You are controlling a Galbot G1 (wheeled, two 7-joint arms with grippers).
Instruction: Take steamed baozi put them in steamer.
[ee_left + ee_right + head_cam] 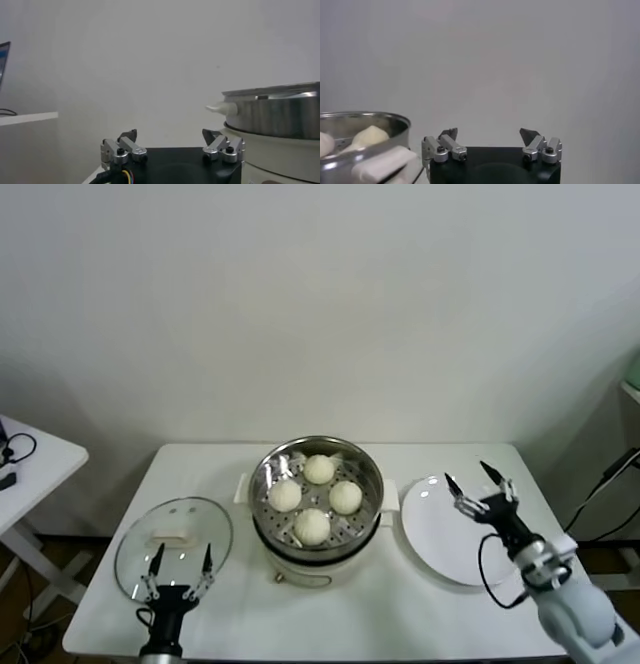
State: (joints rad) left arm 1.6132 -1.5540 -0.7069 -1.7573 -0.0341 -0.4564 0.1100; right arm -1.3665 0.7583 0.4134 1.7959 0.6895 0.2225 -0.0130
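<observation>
Now all four baozi [316, 498] sit inside the steamer [316, 534], on its tray with holes. They make a ring, close to each other. The steamer stands in the middle of the white table [440, 609].

A glass lid [174, 542] lies flat on the table to the left of the steamer. The left gripper [181, 560] hovers over the near edge of the lid. Its fingers are spread wide and hold nothing.

A white plate [447, 534] lies just to the right of the steamer, with nothing on it. The right gripper [470, 475] hangs above the plate. Its fingers are spread wide too, with nothing in them.

A small side table [30, 464] stands far off to the left.
</observation>
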